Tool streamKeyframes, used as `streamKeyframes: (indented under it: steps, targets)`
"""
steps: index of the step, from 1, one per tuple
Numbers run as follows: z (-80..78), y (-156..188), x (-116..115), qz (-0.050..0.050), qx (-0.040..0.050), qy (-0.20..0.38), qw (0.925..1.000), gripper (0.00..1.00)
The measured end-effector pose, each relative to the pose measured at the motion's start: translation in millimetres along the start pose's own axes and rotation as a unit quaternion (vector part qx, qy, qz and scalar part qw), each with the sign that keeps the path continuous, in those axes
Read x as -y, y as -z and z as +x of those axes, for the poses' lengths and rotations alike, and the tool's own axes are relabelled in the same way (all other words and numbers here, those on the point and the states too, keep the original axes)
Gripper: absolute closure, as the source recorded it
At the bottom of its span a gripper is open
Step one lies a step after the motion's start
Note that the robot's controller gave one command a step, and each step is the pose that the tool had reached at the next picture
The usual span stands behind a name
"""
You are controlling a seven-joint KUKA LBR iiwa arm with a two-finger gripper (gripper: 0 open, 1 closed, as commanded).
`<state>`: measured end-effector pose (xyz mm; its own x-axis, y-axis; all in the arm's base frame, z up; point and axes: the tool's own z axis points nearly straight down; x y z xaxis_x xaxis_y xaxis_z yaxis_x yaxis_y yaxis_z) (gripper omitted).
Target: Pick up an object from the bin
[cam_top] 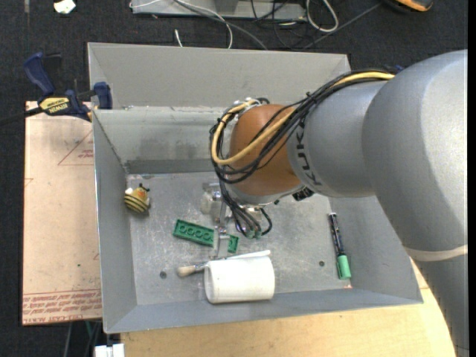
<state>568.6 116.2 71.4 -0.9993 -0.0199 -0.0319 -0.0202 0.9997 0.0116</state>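
While beside green brick (pixel 193 233), gripper (pixel 222 226) low

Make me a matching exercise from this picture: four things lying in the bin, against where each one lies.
Things
1. yellow striped ball
2. green flat brick
3. white cylinder
4. green-capped pen

Places
A. right side of the bin floor
B. front, lying on its side
C. left, near the back corner
D. middle of the floor

Pairs: 1-C, 2-D, 3-B, 4-A
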Motion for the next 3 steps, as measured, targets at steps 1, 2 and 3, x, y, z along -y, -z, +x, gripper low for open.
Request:
streamKeyframes:
  steps: [1,2,3]
  targets:
    - [11.6,0,-7,0.003,-0.0099,-0.116,0.9932,1.0]
    - [11.6,0,-7,0.003,-0.0099,-0.116,0.9932,1.0]
    - [12.1,11,-7,0.003,-0.0111,-0.116,0.9932,1.0]
